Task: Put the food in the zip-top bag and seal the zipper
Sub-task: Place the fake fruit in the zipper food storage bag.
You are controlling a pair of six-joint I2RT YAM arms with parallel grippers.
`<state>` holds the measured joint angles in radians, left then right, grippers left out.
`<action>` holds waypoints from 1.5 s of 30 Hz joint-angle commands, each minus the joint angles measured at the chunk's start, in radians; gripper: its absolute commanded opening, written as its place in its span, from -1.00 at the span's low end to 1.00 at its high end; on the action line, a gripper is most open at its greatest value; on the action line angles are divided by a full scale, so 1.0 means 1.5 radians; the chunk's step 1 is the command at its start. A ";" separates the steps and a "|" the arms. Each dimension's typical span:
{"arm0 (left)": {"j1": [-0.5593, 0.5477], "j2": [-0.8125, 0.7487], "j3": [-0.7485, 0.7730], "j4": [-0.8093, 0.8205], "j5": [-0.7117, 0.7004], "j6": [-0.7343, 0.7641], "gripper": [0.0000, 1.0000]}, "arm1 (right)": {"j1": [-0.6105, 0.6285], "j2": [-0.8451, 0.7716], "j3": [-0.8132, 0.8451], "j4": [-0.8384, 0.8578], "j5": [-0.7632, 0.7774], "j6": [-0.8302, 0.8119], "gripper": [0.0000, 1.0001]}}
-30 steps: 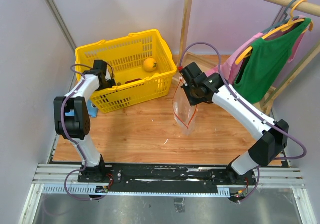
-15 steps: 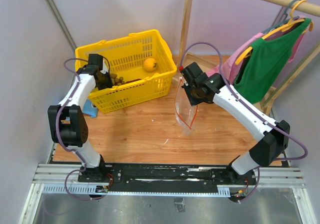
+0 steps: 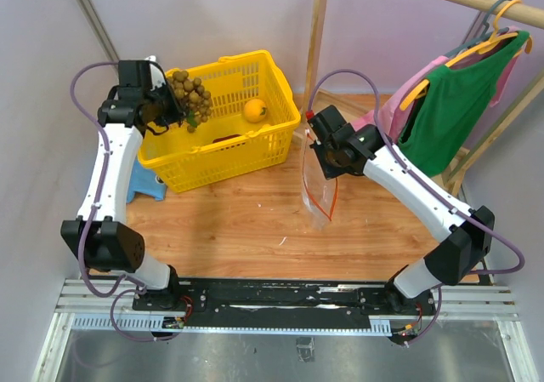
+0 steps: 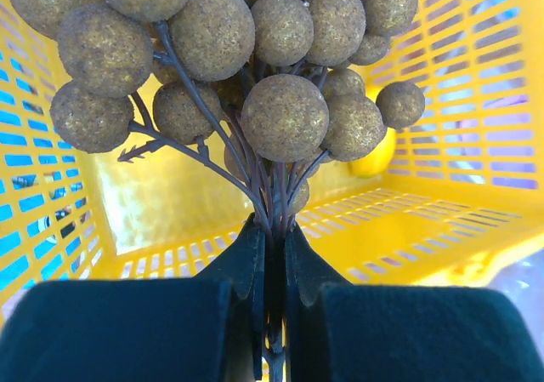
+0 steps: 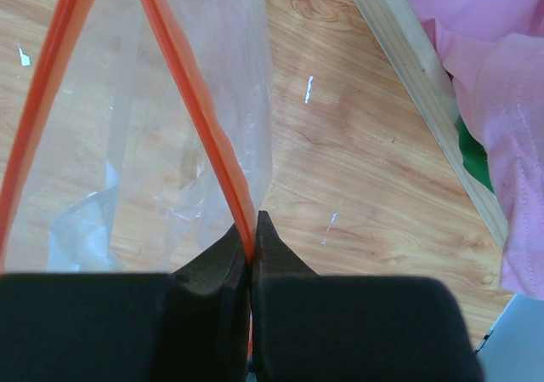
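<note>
My left gripper (image 3: 167,104) is shut on the stem of the olive-brown grape bunch (image 3: 192,96) and holds it in the air above the basket's back left corner. In the left wrist view the grapes (image 4: 285,118) fan out above the gripper (image 4: 274,229), whose jaws pinch the dark stems. A yellow-orange round fruit (image 3: 254,110) and a dark purple piece (image 3: 226,138) lie in the basket. My right gripper (image 3: 326,166) is shut on the red-orange zipper (image 5: 191,101) of the clear zip-top bag (image 3: 318,193), which hangs with its mouth open and its bottom on the table.
The yellow basket (image 3: 255,148) stands at the back left of the wooden table. A wooden post (image 3: 317,33) rises behind the bag. Pink and green clothes (image 3: 450,101) hang on the right. A blue object (image 3: 146,186) lies beside the left arm.
My left gripper has shut on the grape stem and lifted the bunch up out of the basket, toward the back left. The right arm and bag have barely moved.
</note>
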<state>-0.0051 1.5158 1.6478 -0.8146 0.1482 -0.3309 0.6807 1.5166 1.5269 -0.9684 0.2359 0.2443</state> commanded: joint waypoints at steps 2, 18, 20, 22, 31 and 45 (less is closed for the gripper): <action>-0.032 -0.043 0.083 -0.016 0.018 -0.004 -0.99 | 0.009 -0.015 0.023 0.000 0.018 0.024 -0.99; -0.263 -0.082 0.088 0.028 0.035 -0.063 -0.99 | 0.010 0.010 0.056 0.000 0.033 0.085 -0.99; -0.291 -0.090 0.071 0.037 0.024 -0.069 -0.99 | 0.010 0.016 0.061 0.001 0.034 0.095 -0.99; -0.316 -0.093 0.056 0.049 0.018 -0.076 -1.00 | 0.010 0.022 0.065 0.000 0.033 0.106 -0.99; -0.399 -0.109 -0.004 0.109 -0.003 -0.123 -0.99 | 0.010 0.039 0.073 0.018 0.034 0.151 -0.99; -0.457 -0.130 -0.100 0.144 -0.052 -0.154 -0.99 | 0.009 0.044 0.063 0.055 0.010 0.206 -0.99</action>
<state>-0.6525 1.3476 1.5337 -0.6514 0.1150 -0.5404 0.6811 1.5852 1.5986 -0.9161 0.2600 0.5064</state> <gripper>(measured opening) 0.077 0.008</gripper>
